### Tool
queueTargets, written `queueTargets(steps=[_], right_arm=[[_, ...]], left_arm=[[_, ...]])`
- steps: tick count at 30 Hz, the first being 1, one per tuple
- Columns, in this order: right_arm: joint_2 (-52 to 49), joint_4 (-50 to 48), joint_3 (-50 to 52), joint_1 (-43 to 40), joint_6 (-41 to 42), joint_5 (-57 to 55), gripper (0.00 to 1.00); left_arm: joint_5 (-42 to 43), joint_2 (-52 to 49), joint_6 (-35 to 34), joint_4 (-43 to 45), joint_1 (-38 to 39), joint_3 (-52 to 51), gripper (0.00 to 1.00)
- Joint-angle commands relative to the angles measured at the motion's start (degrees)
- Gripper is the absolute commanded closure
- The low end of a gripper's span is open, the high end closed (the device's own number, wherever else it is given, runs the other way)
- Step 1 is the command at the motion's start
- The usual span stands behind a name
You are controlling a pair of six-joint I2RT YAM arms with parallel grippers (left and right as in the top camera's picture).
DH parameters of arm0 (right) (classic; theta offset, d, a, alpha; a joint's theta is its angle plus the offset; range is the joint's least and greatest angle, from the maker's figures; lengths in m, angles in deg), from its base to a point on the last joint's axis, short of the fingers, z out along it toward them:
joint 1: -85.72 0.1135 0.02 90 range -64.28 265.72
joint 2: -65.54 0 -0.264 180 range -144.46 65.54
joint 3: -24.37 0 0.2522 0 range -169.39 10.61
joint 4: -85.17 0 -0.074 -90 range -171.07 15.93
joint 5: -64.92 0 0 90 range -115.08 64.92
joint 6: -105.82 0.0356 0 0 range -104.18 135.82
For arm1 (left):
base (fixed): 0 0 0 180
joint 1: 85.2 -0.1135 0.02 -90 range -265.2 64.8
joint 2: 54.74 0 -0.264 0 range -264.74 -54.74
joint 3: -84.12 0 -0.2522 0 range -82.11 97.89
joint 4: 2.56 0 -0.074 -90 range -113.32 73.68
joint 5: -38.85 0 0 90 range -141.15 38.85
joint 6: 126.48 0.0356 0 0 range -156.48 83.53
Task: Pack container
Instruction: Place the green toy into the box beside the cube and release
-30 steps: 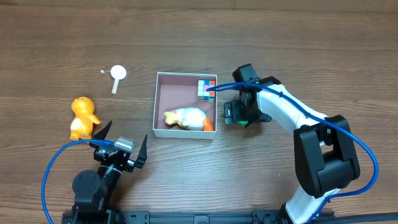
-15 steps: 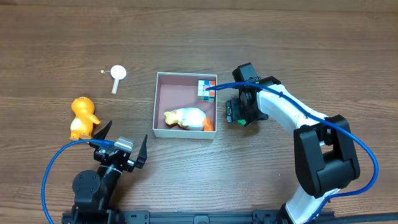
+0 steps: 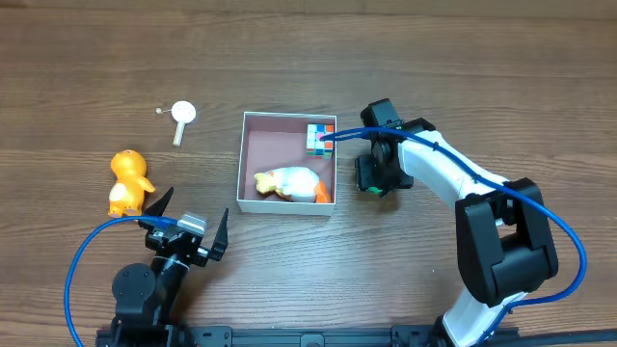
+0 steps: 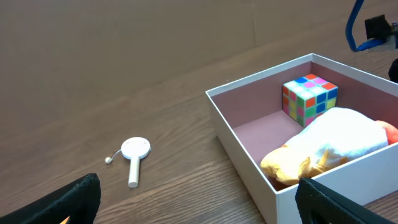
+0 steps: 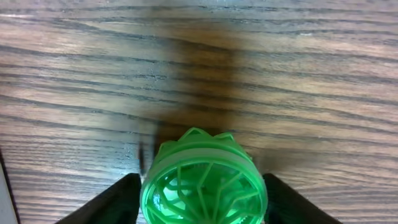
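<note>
The container [image 3: 245, 159] is a shallow white-walled box with a dusty-pink inside at the table's middle. It holds a colourful puzzle cube [image 3: 320, 138] in its far right corner and a white-and-orange plush toy [image 3: 292, 182] along its near side. Both show in the left wrist view, cube [image 4: 309, 98] and plush [image 4: 336, 144], inside the box [image 4: 242, 149]. My right gripper [image 3: 371, 176] is just right of the container, shut on a green ribbed round toy [image 5: 205, 185] above the wood. My left gripper [image 3: 189, 231] is open and empty, near the front left.
An orange duck toy [image 3: 128, 181] stands at the left, beside my left gripper. A small white spoon-shaped piece [image 3: 180, 118] lies at the back left; it also shows in the left wrist view [image 4: 134, 157]. Blue cables run along both arms.
My right gripper has stayed in place and closed on the green toy; the green toy is now mostly hidden under the wrist in the overhead view. The left arm has not moved.
</note>
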Motion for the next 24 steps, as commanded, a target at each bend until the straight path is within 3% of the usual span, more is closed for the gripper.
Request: queueTargets(steps=[1, 3, 9, 18, 24], right_arm=[[0.8, -0.2, 0.2, 0.3, 0.4, -0.7, 0.42], [0.8, -0.2, 0.2, 0.3, 0.4, -0.7, 0.47], [0.8, 0.4, -2.6, 0.3, 0.3, -0.8, 0.46], [0.8, 16.4, -27.3, 0.7, -1.6, -4.2, 0.46], [0.8, 16.1, -30.0, 8.7, -1.7, 1.4, 0.46]], left_arm=[[-0.2, 0.3, 0.8, 0.1, -0.4, -0.2, 0.0], [-0.2, 0.3, 0.8, 0.1, -0.4, -0.2, 0.0], [-0.2, 0.3, 0.8, 0.1, -0.4, -0.2, 0.0], [-0.2, 0.3, 0.8, 0.1, -0.4, -0.2, 0.0], [-0.2, 0.3, 0.8, 0.1, -0.4, -0.2, 0.0]])
